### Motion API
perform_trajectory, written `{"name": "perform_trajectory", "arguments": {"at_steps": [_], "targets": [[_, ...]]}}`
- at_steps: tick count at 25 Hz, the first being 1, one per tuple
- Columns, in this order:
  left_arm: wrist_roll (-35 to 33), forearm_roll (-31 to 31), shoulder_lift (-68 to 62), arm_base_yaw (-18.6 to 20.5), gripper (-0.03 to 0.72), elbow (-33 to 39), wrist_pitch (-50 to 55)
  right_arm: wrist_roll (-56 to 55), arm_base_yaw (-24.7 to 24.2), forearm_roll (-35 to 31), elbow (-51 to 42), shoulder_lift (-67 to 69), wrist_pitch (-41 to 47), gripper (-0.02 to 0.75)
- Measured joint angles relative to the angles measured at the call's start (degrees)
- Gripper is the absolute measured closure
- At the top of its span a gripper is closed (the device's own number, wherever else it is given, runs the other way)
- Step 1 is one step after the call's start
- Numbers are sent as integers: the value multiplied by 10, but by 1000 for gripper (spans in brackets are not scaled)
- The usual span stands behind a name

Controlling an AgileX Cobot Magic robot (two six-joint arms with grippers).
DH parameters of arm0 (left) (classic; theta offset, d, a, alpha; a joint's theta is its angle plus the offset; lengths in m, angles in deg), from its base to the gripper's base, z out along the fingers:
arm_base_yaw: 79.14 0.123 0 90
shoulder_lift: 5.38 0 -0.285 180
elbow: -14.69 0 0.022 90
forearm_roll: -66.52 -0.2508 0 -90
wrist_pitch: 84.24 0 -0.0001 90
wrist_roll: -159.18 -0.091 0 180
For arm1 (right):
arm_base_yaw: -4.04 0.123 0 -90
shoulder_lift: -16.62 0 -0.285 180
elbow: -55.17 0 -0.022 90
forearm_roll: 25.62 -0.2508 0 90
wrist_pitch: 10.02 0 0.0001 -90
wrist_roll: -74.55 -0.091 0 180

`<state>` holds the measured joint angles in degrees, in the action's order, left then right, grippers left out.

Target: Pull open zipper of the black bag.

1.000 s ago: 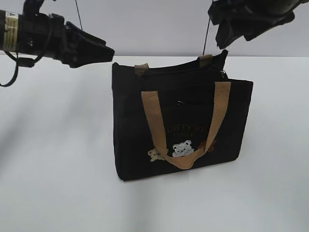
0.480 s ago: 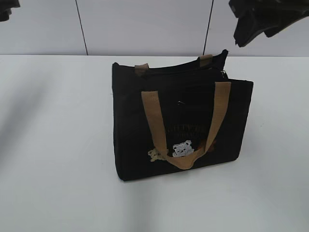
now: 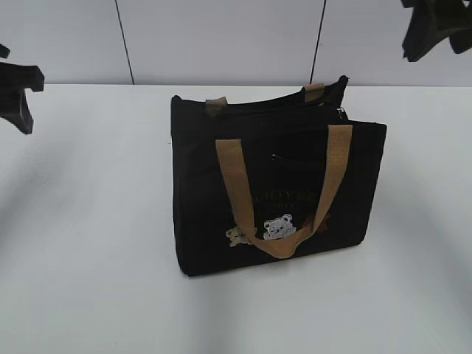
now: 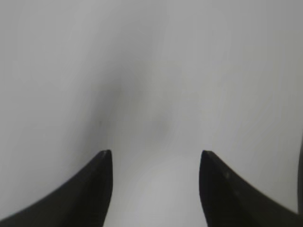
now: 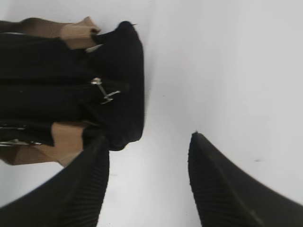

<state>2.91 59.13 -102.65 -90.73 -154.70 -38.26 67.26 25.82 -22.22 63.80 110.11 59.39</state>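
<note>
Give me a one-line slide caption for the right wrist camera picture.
Open right gripper hangs above the white table, beside the black bag and its silver zipper pull.

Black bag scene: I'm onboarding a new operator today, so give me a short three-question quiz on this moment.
1. True or false: the right gripper is closed on the zipper pull.
2. Which is nearer the black bag? A) left gripper B) right gripper
3. Fill in: the tan handle droops over the bag's ___ patch.

Key: 1 false, its jaws stand open beside the bag's end. 2 B; the left wrist view shows only table. 3 bear.
</note>
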Motion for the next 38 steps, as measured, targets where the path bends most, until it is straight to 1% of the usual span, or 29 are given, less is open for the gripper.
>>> {"name": "perform_trajectory", "arguments": {"at_steps": [2,5,9,12,14,18,22,25,27,30,33,36,38], "targets": [[-63,49,0,0,251,-22,99,3,-35,-4,0,0,0,328],[-109,74,9,0,252,-47,194,34,-89,-30,0,0,1,328],[-124,74,51,2,252,-56,229,89,-145,-88,0,-17,1,328],[-126,74,108,4,252,-49,232,112,-162,-100,-16,-57,1,328],[-126,67,162,4,252,-25,232,118,-165,-106,-52,-100,0,328],[-127,65,281,4,252,27,235,120,-166,-115,-170,-215,1,328],[-154,64,400,4,252,79,237,120,-166,-139,-287,-343,2,328],[-169,64,494,4,252,126,237,120,-166,-142,-357,-451,5,328],[-194,67,541,4,252,161,238,128,-166,-142,-400,-511,5,328],[-214,69,618,4,252,218,236,162,-166,-142,-453,-603,5,328],[-217,70,701,4,252,277,224,182,-166,-143,-490,-696,6,328],[-218,74,777,4,252,314,199,188,-166,-144,-507,-777,7,328],[-218,88,825,4,252,330,182,189,-166,-143,-509,-824,7,328]]}}
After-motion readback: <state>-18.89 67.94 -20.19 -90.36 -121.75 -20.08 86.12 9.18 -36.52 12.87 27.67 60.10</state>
